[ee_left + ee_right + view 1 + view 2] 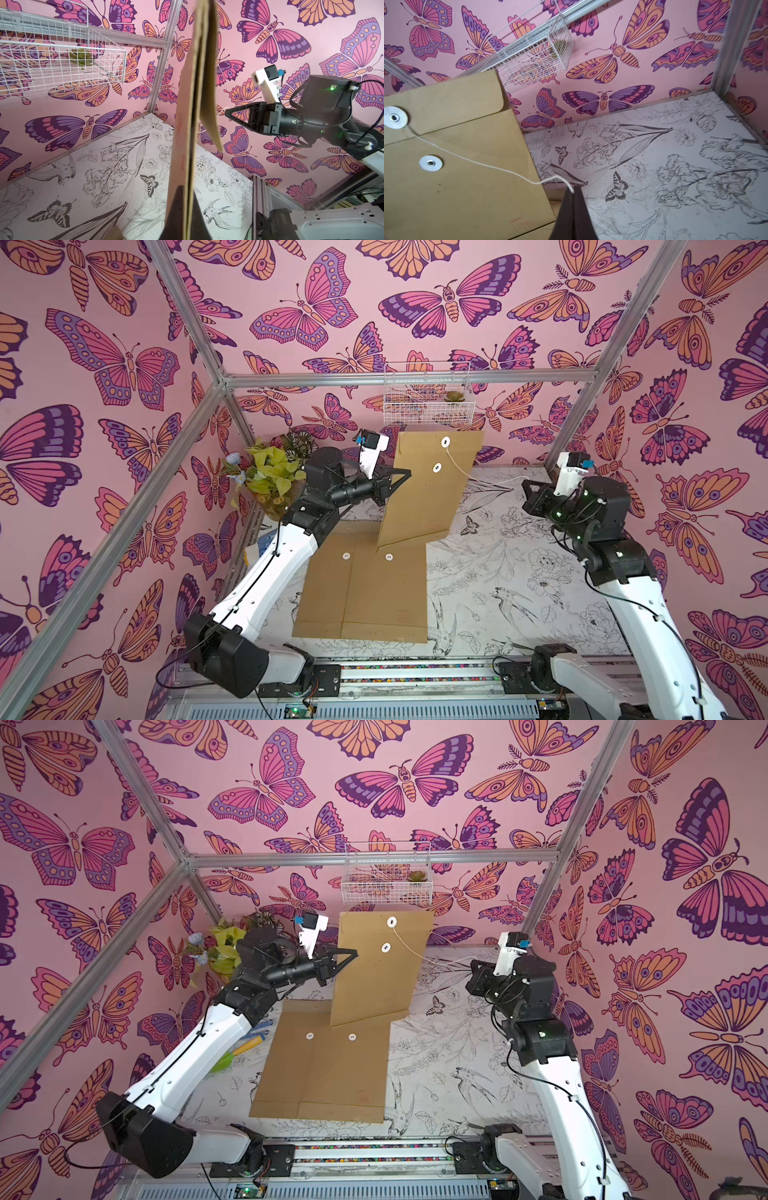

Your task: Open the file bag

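A brown paper file bag [432,497] [378,977] stands upright and tilted above the table, its lower corner in the air above a second bag lying flat. My left gripper [405,476] [188,192] is shut on the file bag's side edge [193,104]. A white string [477,162] [469,475] runs from the flap's upper round button [395,117], past the lower button [430,163], to my right gripper [574,188] [527,485], which is shut on the string's end. The string is off the lower button. The flap [209,104] hangs slightly away from the bag.
A second brown file bag [365,597] lies flat mid-table. A white wire basket [428,400] hangs on the back wall just above the held bag. A pot of artificial flowers [270,477] stands back left. Small tools [245,1048] lie under the left arm.
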